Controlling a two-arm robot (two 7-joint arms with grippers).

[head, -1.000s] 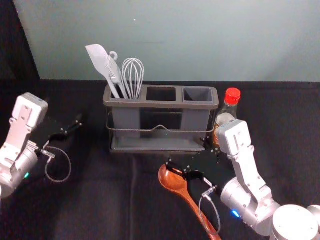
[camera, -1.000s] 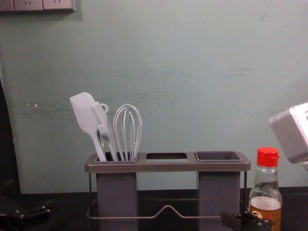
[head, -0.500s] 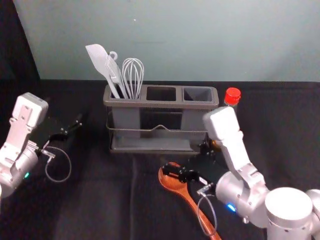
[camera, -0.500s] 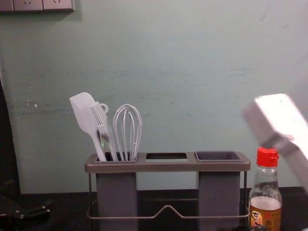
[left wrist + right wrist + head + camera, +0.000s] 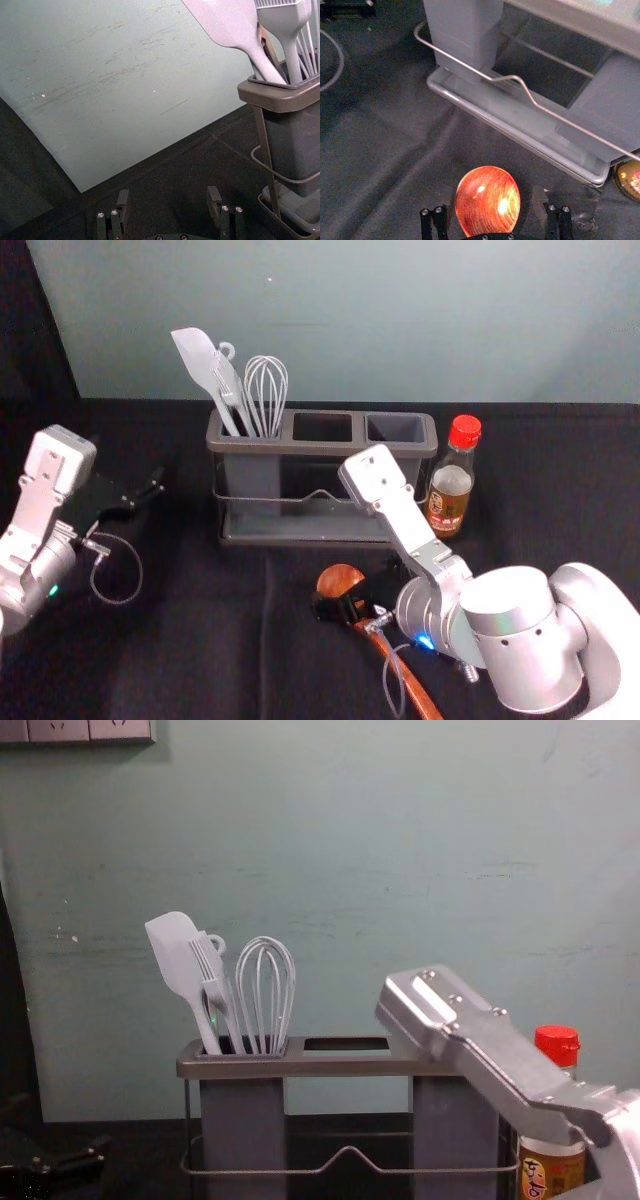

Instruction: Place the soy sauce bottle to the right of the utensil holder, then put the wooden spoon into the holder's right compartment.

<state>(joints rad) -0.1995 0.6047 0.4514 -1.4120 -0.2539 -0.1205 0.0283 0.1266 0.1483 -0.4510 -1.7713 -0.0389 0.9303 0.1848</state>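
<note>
The soy sauce bottle stands upright just right of the utensil holder; the chest view shows its red cap behind the right arm. On the cloth before the holder lies the wooden spoon, handle toward the front right. My right gripper is over the spoon's bowl end. In the right wrist view that gripper is open, with the bowl seen between its fingers. Off to the holder's left, my left gripper is parked; the left wrist view shows this gripper open.
A white spatula, a brush and a whisk stand in the holder's left compartment. The holder's right compartment has nothing standing in it. Black cloth covers the table, with a wall behind.
My right gripper has come down and turned over the spoon. The bottle, holder and spoon have stayed put, as has the left arm.
</note>
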